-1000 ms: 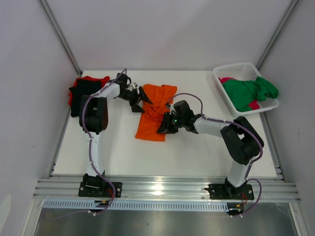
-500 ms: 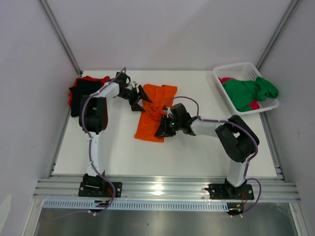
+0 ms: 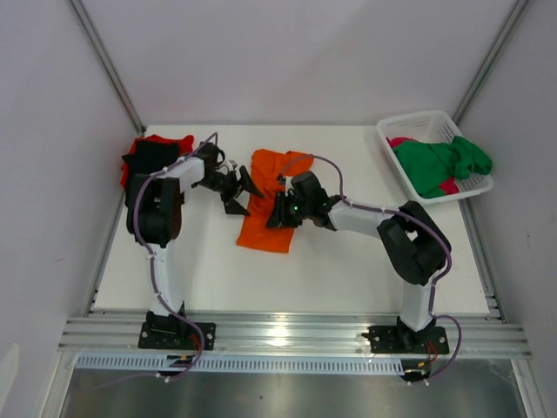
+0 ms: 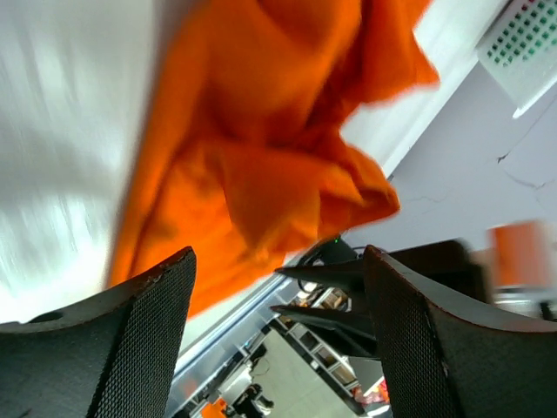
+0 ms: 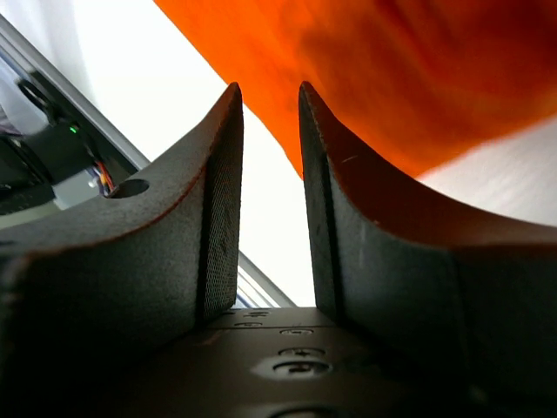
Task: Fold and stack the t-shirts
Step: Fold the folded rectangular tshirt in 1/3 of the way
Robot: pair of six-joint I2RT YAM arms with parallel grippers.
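Orange t-shirt [image 3: 264,225] lies rumpled on the worktop [image 3: 331,270], about mid-width and nearer the far edge, running lengthwise from far to near, not folded. I have the left gripper [image 3: 237,190] just beside the shirt's left edge at its far half. In the left wrist view its fingers [image 4: 139,340] stand wide apart, with nothing between them and only bunched orange cloth ahead. The right gripper [image 3: 277,212] sits over the shirt's right side, roughly mid-length, pointing toward the left arm. In the right wrist view its pads [image 5: 222,200] are parted by a narrow slot; I see bare white worktop through the slot and orange cloth past the tips. Nothing sits between the pads as far as I can see, and I cannot tell whether the tips touch the cloth. The two grippers are close together, with the shirt's left half between them. At the far left corner a black t-shirt [image 3: 144,170] lies bunched against a red t-shirt [image 3: 167,141]; they touch, and I cannot make out the fold. At the far right corner stands the white basket [image 3: 418,120], holding a green t-shirt [image 3: 444,165] heaped over a magenta-pink t-shirt [image 3: 400,141], with the green spilling over the rim
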